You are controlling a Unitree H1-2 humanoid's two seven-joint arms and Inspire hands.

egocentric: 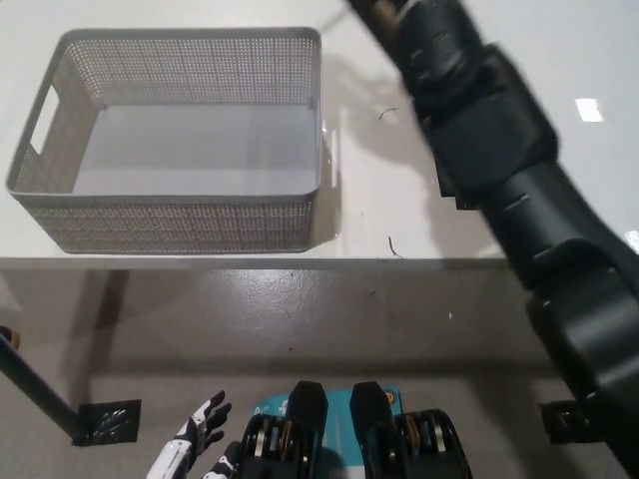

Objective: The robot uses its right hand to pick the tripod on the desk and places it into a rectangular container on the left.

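Observation:
The grey perforated rectangular container point(180, 225) stands empty on the left of the white desk point(379, 225). My black right arm point(489, 140) reaches diagonally from the bottom right up to the picture's top edge, just right of the container's far right corner. Its hand point(371, 8) is blurred and cut off by the top edge, so its fingers and most of what it holds are hidden. Only a bit of the tripod's bronze legs shows at the top edge, by the right hand. My white left hand point(195, 451) rests low at the bottom left, over the floor, with its fingers apart and nothing in it.
A black tape patch point(446, 185) on the desk peeks out from behind the right arm. The desk's front edge runs across the middle of the picture. On the floor lie black tape marks point(108, 421), and a dark pole point(35, 397) slants at the lower left.

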